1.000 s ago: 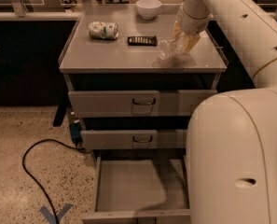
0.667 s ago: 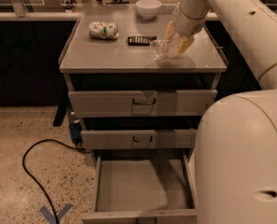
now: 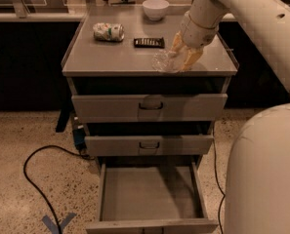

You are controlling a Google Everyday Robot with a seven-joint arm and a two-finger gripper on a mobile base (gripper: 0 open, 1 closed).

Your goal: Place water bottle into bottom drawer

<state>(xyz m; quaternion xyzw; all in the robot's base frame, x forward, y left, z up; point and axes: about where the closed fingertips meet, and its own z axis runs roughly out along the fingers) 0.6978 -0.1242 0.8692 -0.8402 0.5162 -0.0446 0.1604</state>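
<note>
In the camera view, the water bottle (image 3: 163,61) is held just above the grey surface (image 3: 115,60), just right of and nearer than the dark bar (image 3: 149,42). The hand (image 3: 179,58) is clenched on the bottle. Well below the bar, the bottom drawer (image 3: 149,194) stands pulled out.

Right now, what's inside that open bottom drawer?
Only the bare grey floor of the bottom drawer shows; its far end is hidden under the drawer above. The water bottle is up at the cabinet top, in the gripper.
</note>
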